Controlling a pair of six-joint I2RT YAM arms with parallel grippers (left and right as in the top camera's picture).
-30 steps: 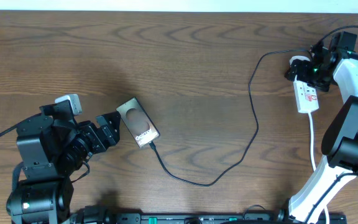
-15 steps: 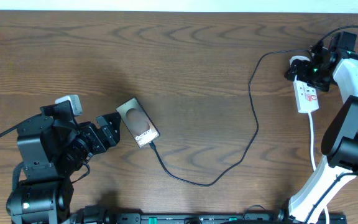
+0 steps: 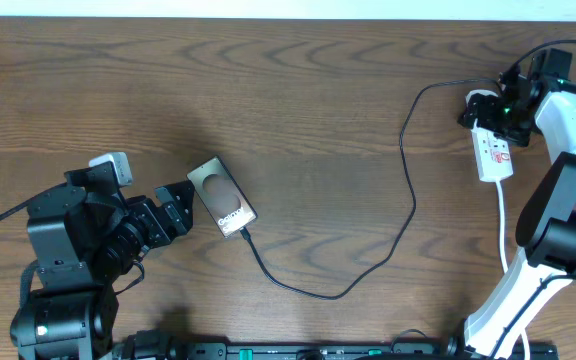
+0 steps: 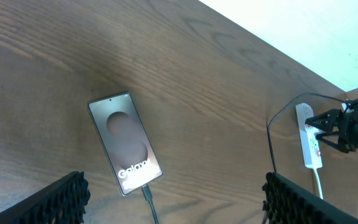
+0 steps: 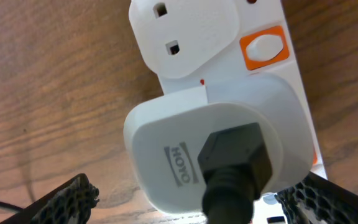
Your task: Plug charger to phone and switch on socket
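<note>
Nothing has shifted; left tool [image 3: 179, 208] wide beside phone [image 3: 222, 197], right tool [image 3: 485, 110] wide over plugged socket [image 3: 494, 156].

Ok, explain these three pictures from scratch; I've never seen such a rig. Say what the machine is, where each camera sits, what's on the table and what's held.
It is two robot arms at a wooden table, each ending in two-finger jaws. The overhead picture looks straight down: the dark left arm is at lower left, the white right arm at the right edge. The other two come from cameras on the wrists, so the black meshed pads in their bottom corners are each arm's own fingers. On the table lie a phone, a thin black charger cable running from it, and a white power strip. The right wrist view shows a white adapter plugged into the strip beside an orange switch. Both jaws stand open; nothing is held.
</note>
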